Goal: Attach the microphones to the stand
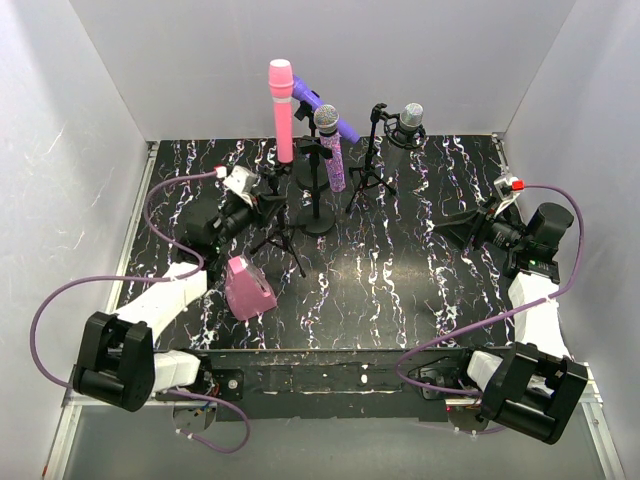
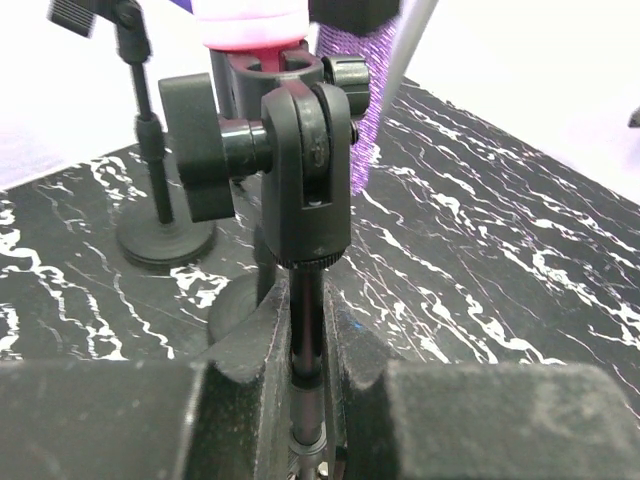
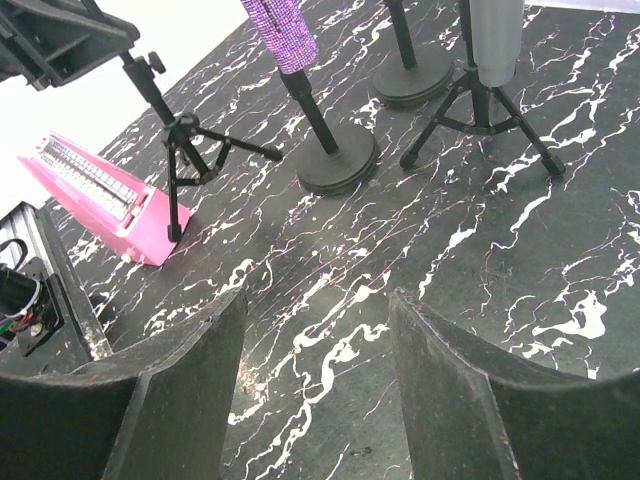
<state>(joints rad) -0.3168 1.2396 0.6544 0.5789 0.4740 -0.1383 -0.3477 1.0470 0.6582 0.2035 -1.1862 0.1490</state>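
1. At the near-left of the surface (image 1: 400,290), the left hand (image 2: 305,365) is pressed together on the thin shaft (image 2: 305,300) of a tripod stand (image 1: 283,238), pinching it just beneath the black clip (image 2: 305,170).
2. Directly above that grip, the pink mic (image 1: 282,110) stands upright in the clip, its long axis in line with the shaft. The left hand is by far the nearer of the two.
3. Just beyond it, the glitter mic (image 1: 331,150) sits upright on a round-base stand (image 1: 318,222). The purple mic (image 1: 322,108) is tilted behind it on another stand, and the grey mic (image 1: 411,120) is mounted on a second tripod to the right.
4. Across the surface, the right hand (image 3: 318,320) is spread and holds nothing, well apart from every stand and facing them.
5. A pink block (image 1: 248,290) lies near the left arm, just beside a tripod leg.
6. All four mics look seated, so the task appears nearly done. The likely next move is for the left hand to keep hold of the shaft and shift the stand with the pink mic toward the back left.
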